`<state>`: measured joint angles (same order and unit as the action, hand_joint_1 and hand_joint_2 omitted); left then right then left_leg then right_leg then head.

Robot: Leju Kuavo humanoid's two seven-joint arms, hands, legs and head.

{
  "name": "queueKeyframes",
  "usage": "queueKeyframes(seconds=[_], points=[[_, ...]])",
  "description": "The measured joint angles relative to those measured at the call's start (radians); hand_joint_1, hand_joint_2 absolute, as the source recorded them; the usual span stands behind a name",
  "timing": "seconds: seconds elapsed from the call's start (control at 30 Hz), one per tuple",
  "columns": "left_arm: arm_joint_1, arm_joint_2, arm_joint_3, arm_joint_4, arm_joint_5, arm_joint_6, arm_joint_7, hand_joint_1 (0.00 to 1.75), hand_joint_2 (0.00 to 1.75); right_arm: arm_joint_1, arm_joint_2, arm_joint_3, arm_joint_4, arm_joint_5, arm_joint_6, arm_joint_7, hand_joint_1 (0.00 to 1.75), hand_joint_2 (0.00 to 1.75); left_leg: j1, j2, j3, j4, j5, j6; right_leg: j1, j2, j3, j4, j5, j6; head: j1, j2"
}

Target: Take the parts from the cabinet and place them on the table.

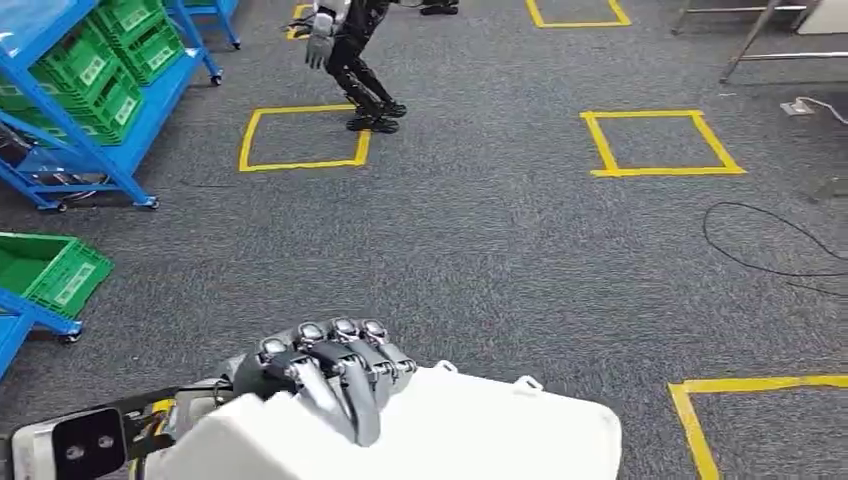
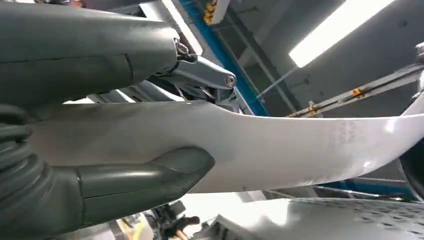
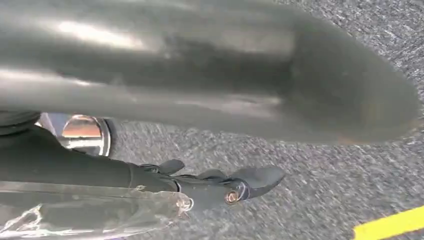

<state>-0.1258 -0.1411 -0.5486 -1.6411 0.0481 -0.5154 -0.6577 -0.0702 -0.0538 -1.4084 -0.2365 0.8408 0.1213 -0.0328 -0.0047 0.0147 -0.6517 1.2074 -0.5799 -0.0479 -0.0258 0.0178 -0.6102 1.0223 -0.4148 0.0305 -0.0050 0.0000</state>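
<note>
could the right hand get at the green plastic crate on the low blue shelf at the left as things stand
Probably not. The right hand hangs over grey carpet, while the green plastic crate sits off to the robot's left, beyond the left hand gripping the white moulded part.

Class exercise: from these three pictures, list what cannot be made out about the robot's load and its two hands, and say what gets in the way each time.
- White part: cut off by the head view's bottom edge; full shape unknown.
- Left hand: grips the part's edge; its thumb is hidden under the part in the head view.
- Right hand: right wrist view blurred, a big grey cover blocks part of it; the hand can still be seen to be empty.
</note>
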Motion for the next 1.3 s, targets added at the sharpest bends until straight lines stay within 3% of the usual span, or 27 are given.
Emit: queueKeyframes(seconds=[0.03,0.07,0.1,0.17,0.2,0.23,0.33,0.37,0.4,0.43,0.5,0.53,0.57,0.63,0.67,0.7,0.73,0.87,0.93,1.0,1.03,1.07,1.1,1.17,1.2,1.23,1.3], points=[[0.004,0.000,0.000,0.005,-0.001,0.008,0.001,1.75,1.75,0.002,0.001,-0.001,0.000,-0.004,-0.001,0.000,0.00,0.00,0.001,0.000,-0.030,0.055,-0.014,0.000,0.000,0.011,-0.002,0.000,0.000,0.000,0.000,0.000],[0.006,0.000,-0.001,0.006,-0.002,0.015,0.001,1.75,1.75,0.003,0.001,-0.002,0.000,-0.007,-0.001,0.000,0.00,0.00,0.001,-0.001,-0.037,0.064,-0.004,0.001,-0.001,0.019,-0.002,0.000,0.001,0.001,0.000,0.000],[0.007,0.000,-0.001,0.006,-0.003,0.024,0.001,1.75,1.75,0.005,0.001,-0.005,0.000,-0.013,-0.001,-0.001,0.00,0.00,0.002,-0.002,-0.027,0.039,0.027,0.002,-0.002,0.030,-0.002,0.000,0.002,0.002,0.000,0.000],[0.007,-0.004,-0.001,0.006,0.000,0.036,0.002,1.75,1.75,0.003,0.002,-0.008,0.000,-0.022,0.000,-0.005,0.00,0.00,0.006,-0.019,0.041,-0.103,0.118,0.005,-0.006,0.052,-0.001,0.000,0.005,0.009,0.000,0.000],[0.006,-0.006,-0.001,0.006,0.000,0.036,0.004,1.75,1.75,0.003,0.002,-0.010,-0.003,-0.027,0.003,-0.010,0.00,0.00,0.012,-0.060,0.075,-0.169,0.141,0.004,-0.008,0.061,-0.003,0.001,0.006,0.016,-0.001,0.000],[0.006,-0.007,-0.002,0.006,0.000,0.036,0.006,1.75,1.75,0.000,0.002,-0.011,-0.005,-0.032,0.004,-0.015,0.00,0.00,0.015,-0.074,0.089,-0.205,0.131,0.007,-0.002,0.071,-0.011,0.010,0.005,0.024,-0.003,0.000],[0.000,-0.005,-0.008,0.006,0.001,0.022,0.011,1.75,1.75,0.006,0.002,-0.017,-0.006,-0.043,0.018,-0.038,0.00,0.00,0.008,-0.060,0.082,-0.203,0.131,0.025,-0.010,0.089,-0.018,-0.010,0.021,0.046,-0.003,0.000],[-0.006,-0.005,-0.011,0.006,0.000,0.017,0.009,1.75,1.75,0.006,0.002,-0.020,-0.006,-0.048,0.023,-0.050,0.00,0.00,0.016,-0.046,0.083,-0.211,0.137,0.036,-0.010,0.092,-0.023,-0.008,0.020,0.050,-0.004,0.000],[-0.011,-0.005,-0.014,0.006,0.000,0.011,0.003,1.75,1.75,0.004,0.004,-0.023,-0.006,-0.055,0.031,-0.059,0.00,0.00,0.014,-0.039,0.083,-0.211,0.139,0.040,-0.004,0.050,-0.030,0.011,0.005,0.051,0.002,0.000],[-0.014,-0.005,-0.015,0.006,0.002,0.005,-0.005,1.75,1.75,-0.002,0.003,-0.026,-0.006,-0.066,0.041,-0.067,0.00,0.00,0.012,-0.032,0.083,-0.211,0.138,0.046,-0.001,0.019,-0.055,0.067,-0.032,0.051,0.012,0.000],[-0.015,0.000,-0.016,0.006,0.003,-0.004,-0.008,1.75,1.75,-0.014,0.005,-0.034,-0.006,-0.080,0.056,-0.077,0.00,0.00,0.006,-0.009,0.083,-0.211,0.136,0.051,0.001,-0.002,-0.128,0.230,-0.110,0.053,0.013,0.000],[-0.015,0.003,-0.017,0.006,0.002,-0.010,-0.010,1.75,1.75,-0.016,0.006,-0.035,-0.006,-0.084,0.059,-0.079,0.00,0.00,0.004,0.002,0.082,-0.211,0.136,0.052,0.001,-0.006,-0.157,0.300,-0.133,0.052,0.013,0.000],[-0.015,0.005,-0.018,0.006,0.002,-0.014,-0.010,1.75,1.75,-0.015,0.006,-0.035,-0.006,-0.083,0.063,-0.080,0.00,0.00,0.001,0.010,0.083,-0.211,0.135,0.053,0.001,-0.007,-0.159,0.312,-0.128,0.050,0.013,0.000],[-0.016,0.006,-0.019,0.006,0.002,-0.019,-0.011,1.75,1.75,-0.014,0.006,-0.038,-0.006,-0.087,0.071,-0.084,0.00,0.00,-0.001,0.026,0.086,-0.211,0.134,0.054,0.005,-0.011,-0.094,0.204,-0.068,0.044,0.013,0.000],[-0.018,0.006,-0.019,0.006,0.002,-0.020,-0.011,1.75,1.75,-0.015,0.006,-0.040,-0.006,-0.089,0.074,-0.085,0.00,0.00,-0.001,0.033,0.088,-0.211,0.133,0.052,0.007,-0.023,-0.041,0.112,-0.032,0.040,0.013,0.000],[-0.020,0.006,-0.020,0.006,0.002,-0.021,-0.011,1.75,1.75,-0.017,0.006,-0.040,-0.006,-0.090,0.074,-0.085,0.00,0.00,-0.003,0.041,0.091,-0.211,0.131,0.049,0.011,-0.055,0.011,0.025,-0.010,0.035,0.013,0.000],[-0.021,0.006,-0.020,0.006,0.002,-0.022,-0.011,1.75,1.75,-0.021,0.006,-0.040,-0.006,-0.091,0.076,-0.086,0.00,0.00,-0.013,0.045,0.091,-0.207,0.128,0.043,0.019,-0.070,0.019,0.005,-0.021,0.030,0.013,0.000],[-0.023,0.010,-0.023,0.006,0.004,-0.024,-0.014,1.75,1.75,-0.017,0.006,-0.041,-0.006,-0.094,0.063,-0.083,0.00,0.00,-0.012,0.070,0.094,-0.214,0.131,0.026,0.017,-0.032,0.010,0.001,-0.011,0.007,0.012,0.000],[-0.023,0.010,-0.023,0.006,0.006,-0.024,-0.016,1.75,1.75,-0.017,0.006,-0.046,-0.006,-0.108,0.050,-0.071,0.00,0.00,-0.008,0.014,0.073,-0.167,0.088,0.011,0.008,-0.019,0.011,-0.003,-0.005,-0.001,0.009,0.000],[-0.019,0.013,-0.023,0.006,0.001,-0.022,-0.016,1.75,1.75,-0.021,0.006,-0.053,-0.006,-0.119,0.041,-0.052,0.00,0.00,-0.005,-0.001,0.000,-0.012,0.008,0.005,0.006,-0.002,0.006,-0.003,-0.003,-0.005,0.010,0.000],[-0.016,0.014,-0.023,0.006,-0.002,-0.020,-0.016,1.75,1.75,-0.020,0.008,-0.056,-0.006,-0.119,0.039,-0.044,0.00,0.00,-0.004,-0.002,-0.037,0.059,-0.016,0.004,0.006,0.008,0.003,-0.003,-0.002,-0.005,0.010,0.000],[-0.013,0.016,-0.023,0.007,-0.007,-0.019,-0.016,1.75,1.75,-0.019,0.010,-0.058,-0.006,-0.120,0.034,-0.037,0.00,0.00,-0.003,-0.002,-0.057,0.094,-0.016,0.003,0.005,0.017,0.003,-0.003,-0.002,-0.004,0.010,0.000],[-0.012,0.017,-0.023,0.007,-0.011,-0.018,-0.016,1.75,1.75,-0.018,0.013,-0.058,-0.006,-0.119,0.034,-0.034,0.00,0.00,-0.002,-0.003,-0.052,0.079,0.008,0.003,0.004,0.028,0.003,-0.003,-0.001,-0.003,0.010,0.000],[-0.013,0.018,-0.024,0.007,-0.013,-0.016,-0.016,1.75,1.75,-0.019,0.020,-0.058,-0.006,-0.117,0.038,-0.033,0.00,0.00,0.003,-0.012,0.012,-0.053,0.097,0.003,0.000,0.051,0.004,-0.003,0.001,0.002,0.010,0.000],[-0.013,0.018,-0.025,0.006,-0.014,-0.016,-0.016,1.75,1.75,-0.021,0.023,-0.058,-0.006,-0.118,0.042,-0.034,0.00,0.00,0.008,-0.038,0.053,-0.134,0.135,0.001,-0.002,0.061,0.004,-0.003,0.002,0.007,0.010,0.000],[-0.013,0.018,-0.025,0.006,-0.018,-0.015,-0.016,1.75,1.75,-0.023,0.024,-0.058,-0.006,-0.118,0.046,-0.035,0.00,0.00,0.016,-0.088,0.077,-0.189,0.140,-0.001,0.002,0.071,-0.001,0.001,0.002,0.015,0.009,0.000],[-0.013,0.018,-0.026,0.007,-0.021,-0.014,-0.016,1.75,1.75,-0.025,0.027,-0.058,-0.006,-0.118,0.055,-0.040,0.00,0.00,0.013,-0.083,0.081,-0.207,0.128,0.010,-0.003,0.086,-0.014,0.001,0.008,0.028,0.010,0.000]])
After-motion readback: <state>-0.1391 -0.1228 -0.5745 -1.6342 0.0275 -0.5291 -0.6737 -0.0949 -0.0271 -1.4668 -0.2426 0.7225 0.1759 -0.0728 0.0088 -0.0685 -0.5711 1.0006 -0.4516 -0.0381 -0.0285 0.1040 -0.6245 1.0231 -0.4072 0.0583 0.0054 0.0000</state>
